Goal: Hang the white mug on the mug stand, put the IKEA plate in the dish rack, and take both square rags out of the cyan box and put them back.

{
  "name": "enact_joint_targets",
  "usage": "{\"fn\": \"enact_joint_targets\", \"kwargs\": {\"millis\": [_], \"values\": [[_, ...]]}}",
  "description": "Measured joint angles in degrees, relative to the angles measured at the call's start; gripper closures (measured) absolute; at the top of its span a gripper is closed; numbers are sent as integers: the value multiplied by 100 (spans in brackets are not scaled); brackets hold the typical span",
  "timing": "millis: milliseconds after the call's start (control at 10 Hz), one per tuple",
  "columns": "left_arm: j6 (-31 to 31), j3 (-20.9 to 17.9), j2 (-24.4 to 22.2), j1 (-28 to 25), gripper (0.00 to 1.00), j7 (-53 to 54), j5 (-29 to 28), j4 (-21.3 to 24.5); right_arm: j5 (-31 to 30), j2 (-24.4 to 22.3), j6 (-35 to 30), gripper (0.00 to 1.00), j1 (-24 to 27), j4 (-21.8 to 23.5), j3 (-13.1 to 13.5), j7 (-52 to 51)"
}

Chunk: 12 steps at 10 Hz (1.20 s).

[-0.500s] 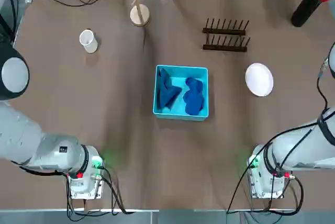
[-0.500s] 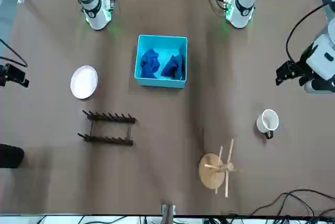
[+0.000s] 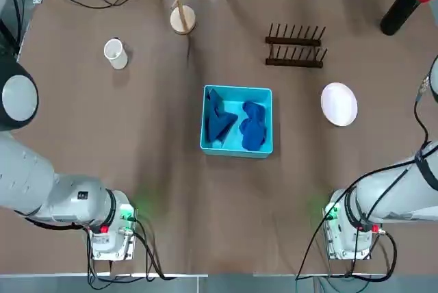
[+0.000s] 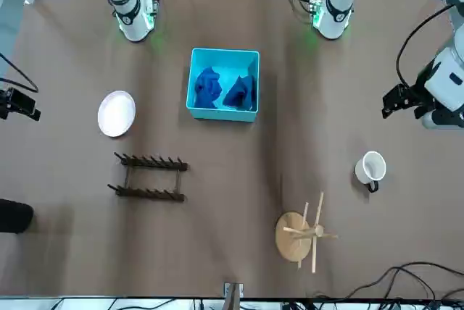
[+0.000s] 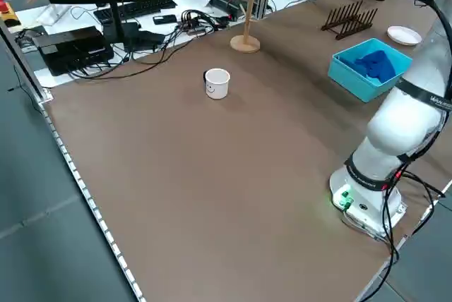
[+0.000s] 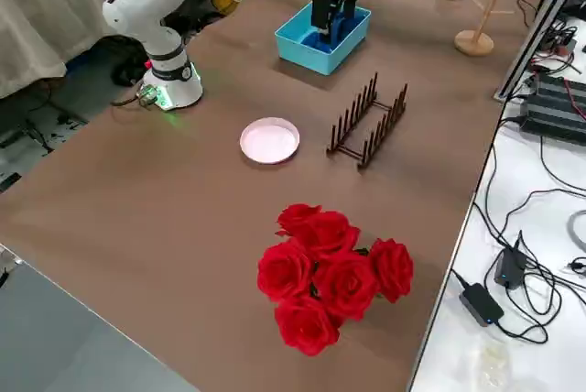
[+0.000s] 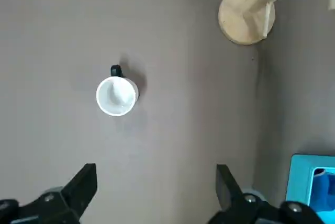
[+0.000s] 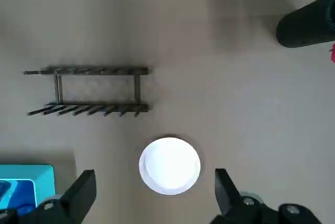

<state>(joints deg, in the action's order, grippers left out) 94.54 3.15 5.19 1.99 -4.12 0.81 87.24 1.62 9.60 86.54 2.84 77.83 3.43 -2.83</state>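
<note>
white mug (image 3: pixel 115 53), light wooden mug stand (image 3: pixel 182 18), dark brown dish rack (image 3: pixel 295 46), cyan box (image 3: pixel 237 146), blue rags (image 3: pixel 252 126)

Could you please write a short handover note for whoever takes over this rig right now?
Left gripper: open, empty, raised above the white mug.
Right gripper: open, empty, raised above the IKEA plate.
Mug upright on the table, apart from the mug stand.
Plate flat on the table, beside the empty dish rack.
Both square rags lie crumpled in the cyan box.
Done: nothing visible yet.
Left: hang mug, rack plate, take rags out and return them.
</note>
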Motion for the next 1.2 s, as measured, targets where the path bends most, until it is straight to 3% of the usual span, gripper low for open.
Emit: {"fn": "enact_joint_targets", "kwargs": {"millis": [300, 500, 1200], "values": [[248, -446, 277, -60, 5, 102, 136, 70, 0, 0, -91, 0, 40, 22, -12, -1], [735, -655, 661, -71, 7, 167, 149, 325, 0, 10, -355, 0, 38, 179, -55, 0], [3129, -1058, 2015, -260, 1, 678, 150, 1642, 1, 108, 765, 0, -2, 2351, -111, -104]]}}
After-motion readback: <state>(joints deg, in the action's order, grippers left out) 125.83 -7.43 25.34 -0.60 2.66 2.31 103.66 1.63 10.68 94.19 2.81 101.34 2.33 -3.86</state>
